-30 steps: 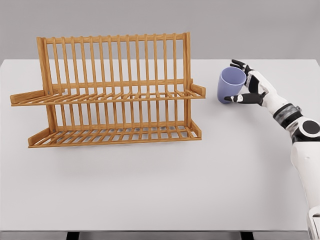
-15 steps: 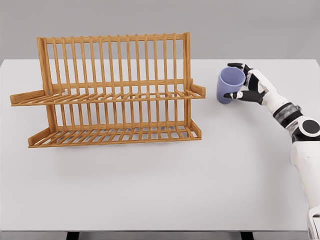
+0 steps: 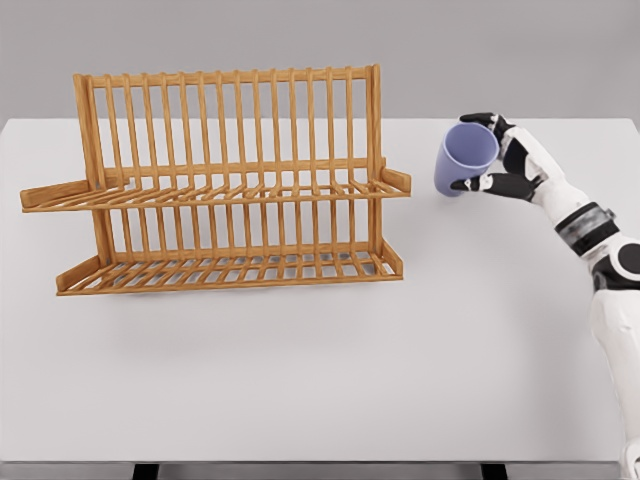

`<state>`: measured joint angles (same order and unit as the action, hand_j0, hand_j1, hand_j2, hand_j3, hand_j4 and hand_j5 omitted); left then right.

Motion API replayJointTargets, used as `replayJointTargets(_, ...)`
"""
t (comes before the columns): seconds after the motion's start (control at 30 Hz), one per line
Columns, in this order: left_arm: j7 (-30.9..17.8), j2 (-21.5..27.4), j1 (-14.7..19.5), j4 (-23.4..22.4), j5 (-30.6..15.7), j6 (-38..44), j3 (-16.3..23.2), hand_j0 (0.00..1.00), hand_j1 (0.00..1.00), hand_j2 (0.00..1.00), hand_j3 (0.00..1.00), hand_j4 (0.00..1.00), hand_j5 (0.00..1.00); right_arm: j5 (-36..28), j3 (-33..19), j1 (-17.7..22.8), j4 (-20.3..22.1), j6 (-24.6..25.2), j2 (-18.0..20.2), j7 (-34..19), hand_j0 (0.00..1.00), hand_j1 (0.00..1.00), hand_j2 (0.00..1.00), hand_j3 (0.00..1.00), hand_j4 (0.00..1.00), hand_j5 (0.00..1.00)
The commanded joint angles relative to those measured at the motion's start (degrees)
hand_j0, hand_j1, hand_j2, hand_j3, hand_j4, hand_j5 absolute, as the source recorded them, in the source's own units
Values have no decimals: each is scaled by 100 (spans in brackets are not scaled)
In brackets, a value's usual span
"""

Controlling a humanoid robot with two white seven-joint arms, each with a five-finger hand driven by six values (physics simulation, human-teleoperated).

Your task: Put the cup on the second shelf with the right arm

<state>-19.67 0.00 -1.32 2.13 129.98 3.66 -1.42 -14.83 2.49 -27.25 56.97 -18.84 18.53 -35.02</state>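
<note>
Black fingers point(image 3: 478, 183) of the right hand point(image 3: 512, 165) are curled around the lilac cup point(image 3: 465, 158), which sits tilted in the grasp, mouth up and toward the camera, near the right end of the wooden rack point(image 3: 225, 180). This looks like the carry step: next the cup must travel left and clear the raised lip at the upper shelf point(image 3: 215, 193) end. Bare white desk point(image 3: 320, 370) in front leaves ample room; the upright slats behind the shelf limit depth.

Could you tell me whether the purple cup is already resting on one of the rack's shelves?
No, the purple cup is held tilted in the right hand, off to the right of the wooden rack, whose shelves hold nothing.
</note>
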Motion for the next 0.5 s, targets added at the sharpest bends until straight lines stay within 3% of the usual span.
replayJointTargets(0.0,-2,0,0,-3,2,3,1,100,100,100,100,100,100,-46,-47,0,279,4,11,2,58,58,58,58,58,58)
replayJointTargets(0.47,-2,0,0,-3,2,3,1,100,100,100,100,100,100,-63,-100,466,1694,65,169,2,57,57,57,57,57,57)
